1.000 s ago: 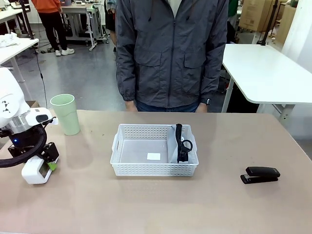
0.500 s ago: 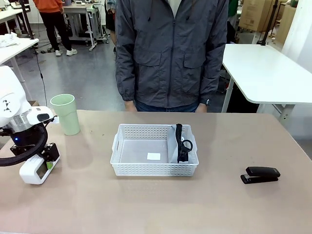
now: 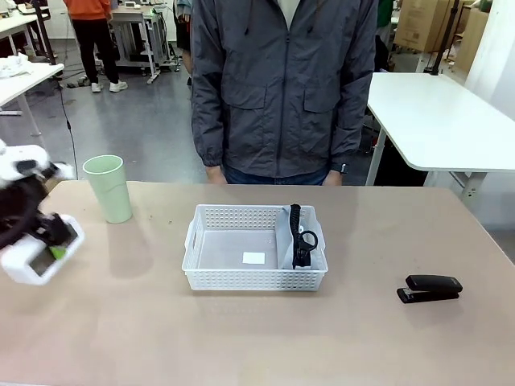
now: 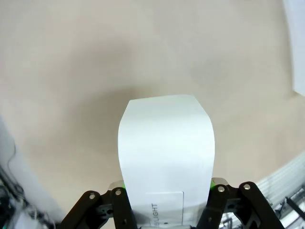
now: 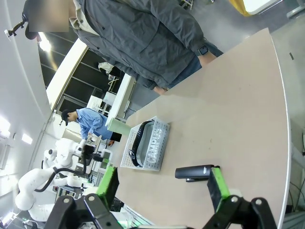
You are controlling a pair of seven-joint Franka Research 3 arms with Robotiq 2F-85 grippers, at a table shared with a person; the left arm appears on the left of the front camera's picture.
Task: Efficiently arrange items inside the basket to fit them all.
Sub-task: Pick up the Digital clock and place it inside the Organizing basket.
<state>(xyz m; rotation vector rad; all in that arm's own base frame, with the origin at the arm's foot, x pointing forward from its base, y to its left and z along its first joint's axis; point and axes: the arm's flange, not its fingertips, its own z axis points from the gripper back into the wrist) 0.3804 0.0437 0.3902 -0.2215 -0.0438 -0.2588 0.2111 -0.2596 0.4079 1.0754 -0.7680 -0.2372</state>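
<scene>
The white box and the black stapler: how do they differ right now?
The white box is clamped between the left arm's fingers and looks raised off the table; the black stapler lies flat on it, untouched. The white box is at the far left; the black stapler is to the right of the basket. The white box is blocky, the black stapler low and slim. Both are outside the basket.

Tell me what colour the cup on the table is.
The cup is pale green, clearest in the front view.
</scene>
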